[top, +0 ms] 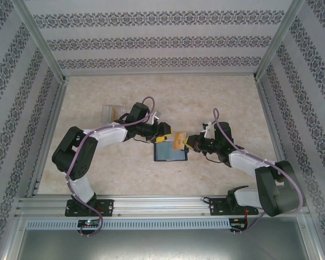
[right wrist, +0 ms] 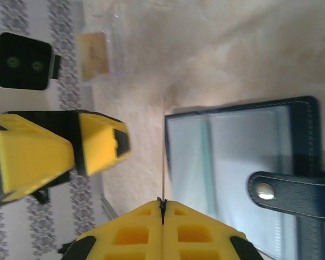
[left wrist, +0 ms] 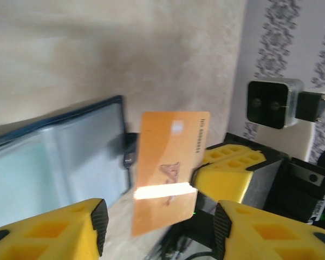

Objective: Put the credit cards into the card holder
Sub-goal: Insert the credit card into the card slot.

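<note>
Pinching an orange card (left wrist: pixel 170 168) edge-on between fingers pressed tight together, the right gripper (right wrist: pixel 162 205) holds it upright over the table, just off one corner of the wallet (top: pixel 169 153). The wallet lies open and flat mid-table, clear pockets up, clasp tab (right wrist: pixel 290 192) folded across one side. The left gripper (left wrist: pixel 157 222) faces the card from the other side with its jaws spread, both fingers short of the card and neither touching it. Another card (right wrist: pixel 95 54) sits in a clear box (top: pixel 111 112) further back, well apart.
</note>
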`<state>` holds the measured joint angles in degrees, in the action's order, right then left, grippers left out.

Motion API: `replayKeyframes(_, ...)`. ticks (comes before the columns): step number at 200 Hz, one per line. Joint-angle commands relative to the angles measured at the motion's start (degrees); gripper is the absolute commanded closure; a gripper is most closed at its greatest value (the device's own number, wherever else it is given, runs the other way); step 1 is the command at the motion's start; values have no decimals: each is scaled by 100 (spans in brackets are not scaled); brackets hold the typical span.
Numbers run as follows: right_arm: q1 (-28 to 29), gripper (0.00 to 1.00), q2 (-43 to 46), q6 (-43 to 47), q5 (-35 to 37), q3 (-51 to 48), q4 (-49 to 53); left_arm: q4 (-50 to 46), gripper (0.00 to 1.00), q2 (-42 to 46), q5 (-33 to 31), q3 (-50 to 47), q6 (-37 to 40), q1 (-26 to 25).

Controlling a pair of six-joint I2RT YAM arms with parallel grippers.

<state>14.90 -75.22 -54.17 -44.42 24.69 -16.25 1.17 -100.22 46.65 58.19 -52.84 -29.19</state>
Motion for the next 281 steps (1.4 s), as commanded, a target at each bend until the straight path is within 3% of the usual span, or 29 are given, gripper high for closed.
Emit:
replayKeyframes(1,280,100,-309,1037,-98,475,913,-1260,42,467,-703,-95,811,115)
replayKeyframes(34,527,100,-890,1415,-118,874,1125,-1762,42,735,-1165,-480,1129,115)
replayKeyframes(111,357,100,-1511,2189,-180,1337,1718,-2162,49,611,-1922,-651,1340,74)
replayKeyframes(180,450,100,-1736,2064,-198,1170,1267,-1778,56,263,-1756,-733,1214,-48)
replayKeyframes(205,489,100,-1793,1913,-198,1140,1109,-1781,67,141,-1722,-686,1249,-52)
replayKeyframes(281,565,100,-1757,1626,-98,814,697,-1399,69,67,-1694,-998,1020,-62)
